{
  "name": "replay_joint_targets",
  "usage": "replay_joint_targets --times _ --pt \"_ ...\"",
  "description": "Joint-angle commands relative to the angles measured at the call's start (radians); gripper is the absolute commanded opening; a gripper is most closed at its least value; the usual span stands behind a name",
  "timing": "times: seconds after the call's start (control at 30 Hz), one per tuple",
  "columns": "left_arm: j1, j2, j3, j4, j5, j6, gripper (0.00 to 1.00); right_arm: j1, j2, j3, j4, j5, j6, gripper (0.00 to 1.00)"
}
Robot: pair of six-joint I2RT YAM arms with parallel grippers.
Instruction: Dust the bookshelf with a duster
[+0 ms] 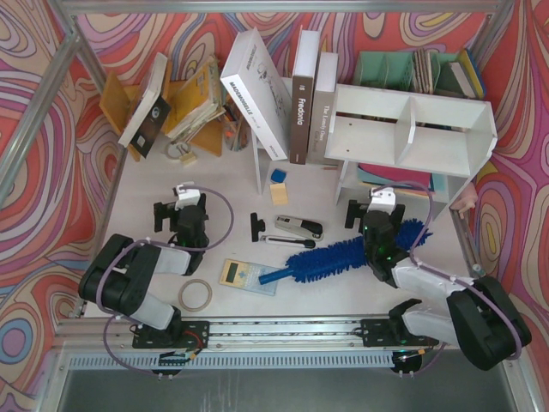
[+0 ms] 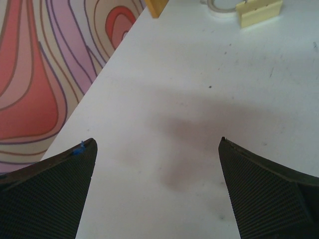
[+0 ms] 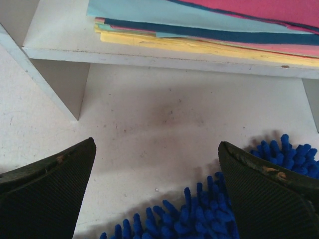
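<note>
from above, the right arm covers the middle of the duster head, and the upper boards of the shelf hide most of its lower level, where just the edges of coloured papers peek out. in the right wrist view the duster is a fringe cut off by the bottom edge and partly behind the fingers, its handle out of frame, and the papers run off the top and right edges. in the left wrist view a pale ring and a yellow piece are cut by the top edge, the piece too partial to name.
</note>
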Motion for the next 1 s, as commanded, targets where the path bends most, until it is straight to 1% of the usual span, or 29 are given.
replay_joint_targets --times 0.0,0.03,0.07,0.13,0.23,0.3,0.43,0.67,0.83,0.93,0.97 --pt "0.057 0.036 -0.024 0.147 0.153 -0.016 0.98 -0.016 0.033 -0.035 0.169 -0.018 -0.032 0.99" --pt "0.068 0.042 -0.020 0.152 0.151 -0.024 0.98 -0.020 0.044 -0.037 0.182 -0.019 -0.039 0.99" --pt "0.076 0.030 -0.013 0.119 0.151 -0.047 0.98 -0.022 0.057 -0.037 0.196 -0.017 -0.049 0.99" --pt "0.098 0.001 -0.002 0.040 0.201 -0.084 0.98 -0.026 0.086 -0.039 0.229 -0.024 -0.069 0.99" --pt "0.141 -0.003 -0.001 0.026 0.231 -0.121 0.98 -0.031 0.131 -0.058 0.324 -0.046 -0.100 0.99" --pt "0.155 -0.015 0.006 -0.011 0.261 -0.141 0.98 -0.037 0.160 -0.072 0.384 -0.062 -0.118 0.99" --pt "0.176 -0.023 0.018 -0.060 0.306 -0.154 0.98 -0.053 0.202 -0.077 0.445 -0.109 -0.145 0.99" --pt "0.193 -0.027 0.009 -0.053 0.343 -0.164 0.98 -0.103 0.271 -0.083 0.558 -0.200 -0.169 0.99" --pt "0.223 -0.033 -0.006 -0.043 0.405 -0.189 0.98 -0.148 0.319 -0.060 0.591 -0.269 -0.196 0.99" --pt "0.252 -0.007 -0.030 -0.011 0.455 -0.218 0.98 -0.183 0.342 -0.046 0.601 -0.315 -0.195 0.99" --pt "0.256 0.046 -0.035 0.087 0.453 -0.196 0.98 -0.196 0.348 -0.039 0.601 -0.333 -0.191 0.99"
